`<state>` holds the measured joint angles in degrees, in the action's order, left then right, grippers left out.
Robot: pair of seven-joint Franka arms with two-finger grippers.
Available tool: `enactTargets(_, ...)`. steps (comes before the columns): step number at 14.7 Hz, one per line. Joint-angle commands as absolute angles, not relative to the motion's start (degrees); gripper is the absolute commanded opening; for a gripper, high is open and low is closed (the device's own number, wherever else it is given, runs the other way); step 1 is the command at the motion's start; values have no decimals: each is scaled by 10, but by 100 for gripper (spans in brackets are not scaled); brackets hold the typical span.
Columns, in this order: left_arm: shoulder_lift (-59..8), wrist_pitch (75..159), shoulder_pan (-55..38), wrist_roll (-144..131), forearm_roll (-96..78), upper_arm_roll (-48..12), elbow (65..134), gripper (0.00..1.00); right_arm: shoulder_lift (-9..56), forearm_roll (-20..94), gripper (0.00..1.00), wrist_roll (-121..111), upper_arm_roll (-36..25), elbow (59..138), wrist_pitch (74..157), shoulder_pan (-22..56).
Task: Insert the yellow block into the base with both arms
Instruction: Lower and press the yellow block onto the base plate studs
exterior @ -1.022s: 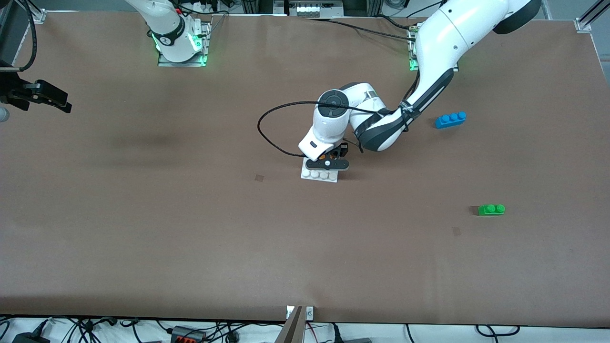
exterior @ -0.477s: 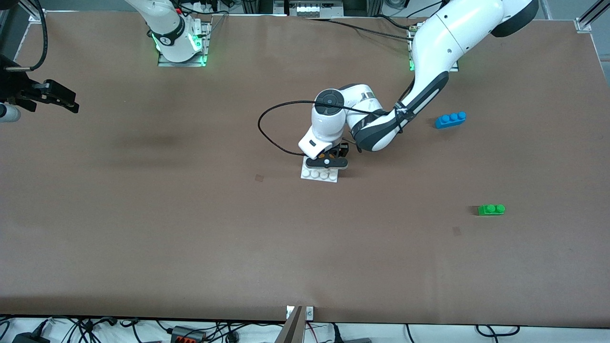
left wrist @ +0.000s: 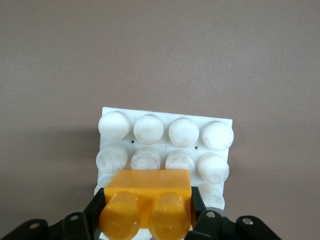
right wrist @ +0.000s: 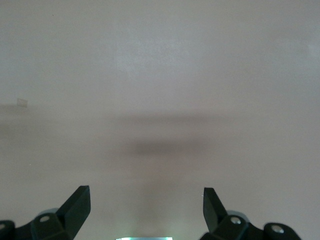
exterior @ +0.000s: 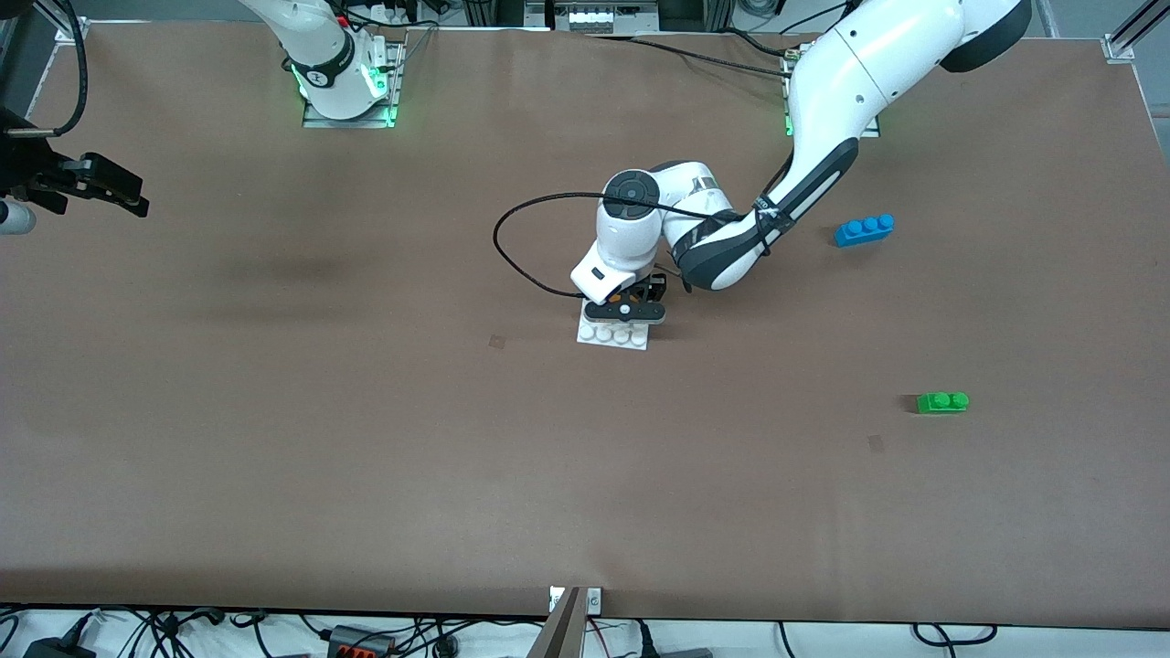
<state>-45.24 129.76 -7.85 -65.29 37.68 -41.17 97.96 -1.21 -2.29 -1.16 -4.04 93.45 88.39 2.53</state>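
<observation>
Over the base [exterior: 614, 334], mid-table, the left gripper [exterior: 627, 309] was clamped on the yellow block [left wrist: 145, 202], one finger on either side. Block sat low over the row of the base's studs farthest from the front camera; whether it touched them could not be told. Right gripper [exterior: 114, 194] waited in the air over the right arm's end of the table, fingers [right wrist: 77, 203] spread wide, nothing between them. Blue brick [exterior: 864, 229] and green brick [exterior: 942, 402] lay toward the left arm's end, well apart, the green one nearer the front camera.
</observation>
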Motion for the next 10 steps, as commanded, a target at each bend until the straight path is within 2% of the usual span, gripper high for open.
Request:
enactTargets(1, -464, 1304, -83, -668, 396, -413, 983, 46, -20, -23, 100, -14, -40, 941, 884, 27)
enactTargets(10, -461, 1301, -81, -668, 411, -414, 1004, 46, -20, -23, 100, -11, -41, 941, 882, 26)
